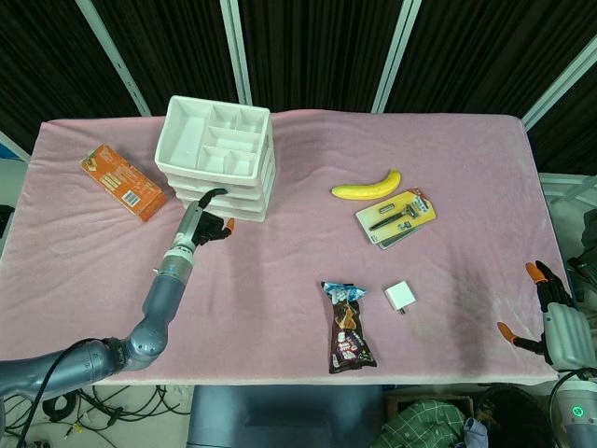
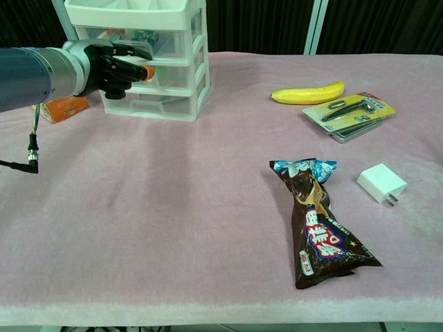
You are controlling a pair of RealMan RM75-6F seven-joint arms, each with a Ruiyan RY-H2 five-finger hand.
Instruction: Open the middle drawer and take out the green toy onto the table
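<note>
A white three-drawer unit (image 1: 216, 154) (image 2: 163, 76) with clear drawers stands at the back left of the table, all drawers pushed in. A bit of green (image 2: 162, 68), probably the green toy, shows through the middle drawer's front (image 2: 173, 72). My left hand (image 1: 207, 224) (image 2: 111, 68) is up against that front. One finger reaches up onto the unit and the others curl in beside it. Whether it has hold of the handle is hidden by the hand itself. My right hand (image 1: 558, 315) hangs past the table's right front corner, fingers spread and holding nothing.
An orange box (image 1: 123, 181) lies left of the unit. A banana (image 1: 367, 187), a razor pack (image 1: 396, 217), a white charger (image 1: 400, 297) and a chocolate snack bag (image 1: 348, 329) lie on the pink cloth (image 1: 280, 280) to the right.
</note>
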